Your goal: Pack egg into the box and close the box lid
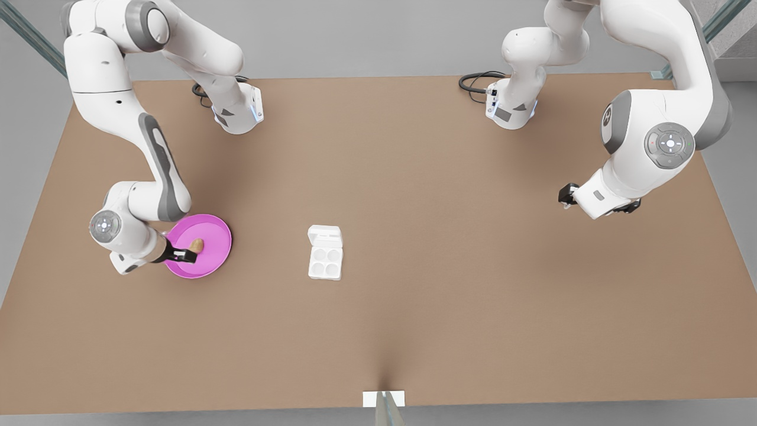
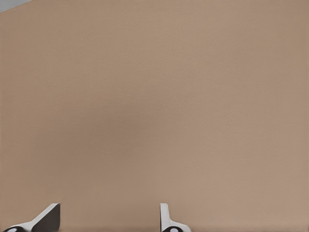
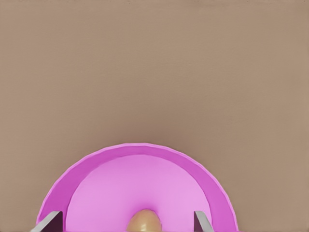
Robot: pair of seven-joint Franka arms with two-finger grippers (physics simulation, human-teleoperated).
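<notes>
The tan-brown egg lies on a round pink plate at the front view's left. My right gripper is low over that plate and open. In the right wrist view the egg sits between its two spread fingers, apart from both. The white box stands mid-table with four bare cups. Its lid stands open, tilted up, on the far side. My left gripper waits at the front view's right, open above bare table.
The brown table stretches wide between plate, box and the left arm. Both arm bases stand at the far edge with black cables. A small white marker sits at the near edge.
</notes>
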